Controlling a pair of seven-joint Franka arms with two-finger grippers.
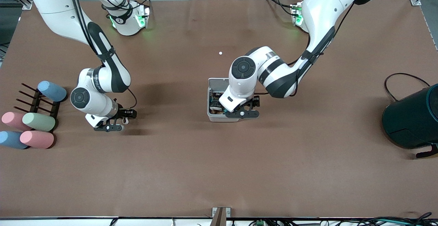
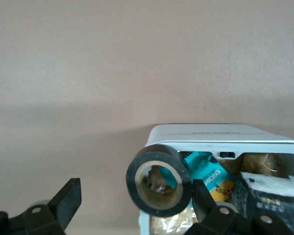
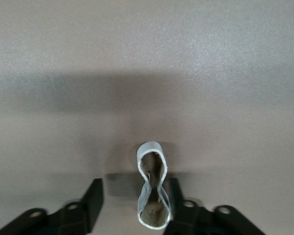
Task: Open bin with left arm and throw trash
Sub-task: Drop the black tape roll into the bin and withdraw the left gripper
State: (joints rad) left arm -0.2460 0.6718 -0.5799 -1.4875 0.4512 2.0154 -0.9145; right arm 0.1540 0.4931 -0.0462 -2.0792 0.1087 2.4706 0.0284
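The white-grey bin (image 1: 214, 117) stands open at the table's middle, with packets inside. The black snack packet (image 1: 216, 100) lies in it and also shows in the left wrist view (image 2: 269, 196) inside the bin (image 2: 210, 133). My left gripper (image 1: 242, 113) is over the bin's edge toward the left arm's end. In its wrist view the left gripper (image 2: 135, 193) is open. The black tape roll (image 2: 159, 152) rests against one finger (image 2: 202, 196) at the bin's rim. My right gripper (image 1: 119, 120) (image 3: 134, 200) is open low over bare table, with a crushed white ring (image 3: 152, 149) against one finger.
Several pastel cylinders (image 1: 37, 121) lie on and beside a dark rack (image 1: 37, 104) at the right arm's end. A big dark teal cylinder (image 1: 410, 120) with a black cable stands at the left arm's end. A small white speck (image 1: 220, 52) lies farther from the camera than the bin.
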